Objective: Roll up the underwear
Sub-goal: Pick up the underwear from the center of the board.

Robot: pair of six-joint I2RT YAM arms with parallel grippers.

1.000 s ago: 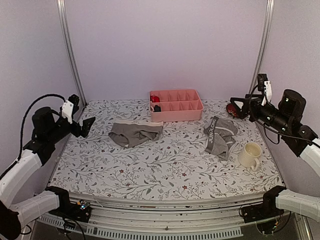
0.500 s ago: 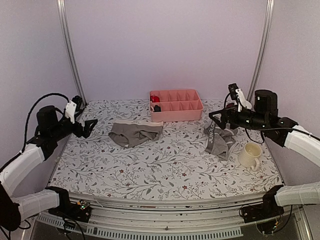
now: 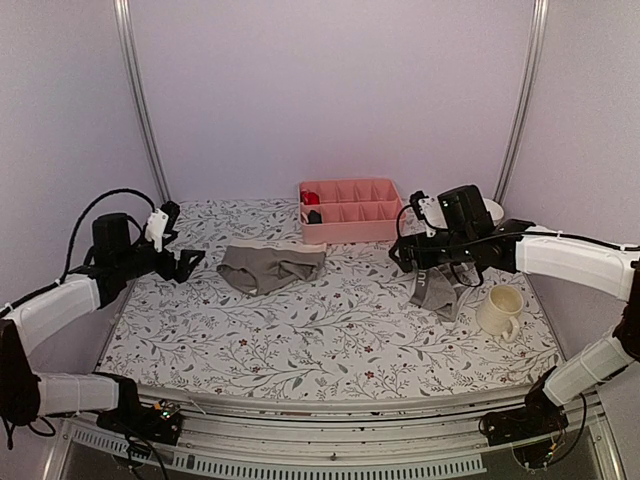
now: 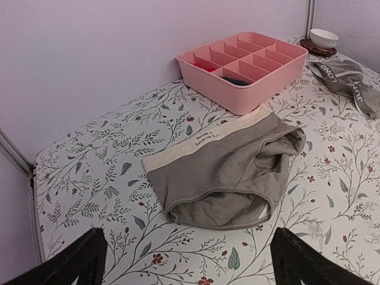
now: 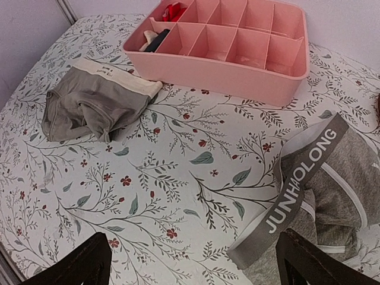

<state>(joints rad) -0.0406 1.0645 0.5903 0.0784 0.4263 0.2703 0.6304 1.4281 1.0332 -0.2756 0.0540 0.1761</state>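
1. Arms first: over the last second both have swung in from the sides toward the pink tray (image 3: 352, 232). The right one travelled furthest.
2. The right gripper (image 3: 400, 255) now hangs just off the tray's near right corner, above the waistband end of the boxer-briefs (image 3: 440, 285). Its jaws are spread as wide as they go and hold nothing.
3. The left gripper (image 3: 190, 262) has crept in less and sits well to the left of the tray, short of the briefs (image 3: 270, 267). Its jaws are also fully spread and empty.
4. Neither garment has shifted. The briefs lie loosely bunched just in front of the tray's left end, with the pale waistband nearest the tray. The boxer-briefs lie crumpled in front of and to the right of the tray's right end, with the lettered waistband facing the tray.
5. A mug (image 3: 500, 308) stands beyond the boxer-briefs, further from the tray.
6. Rolling has not begun — this looks like the approach, with each arm lining up on its own garment. Each piece probably needs flattening before it can be rolled.
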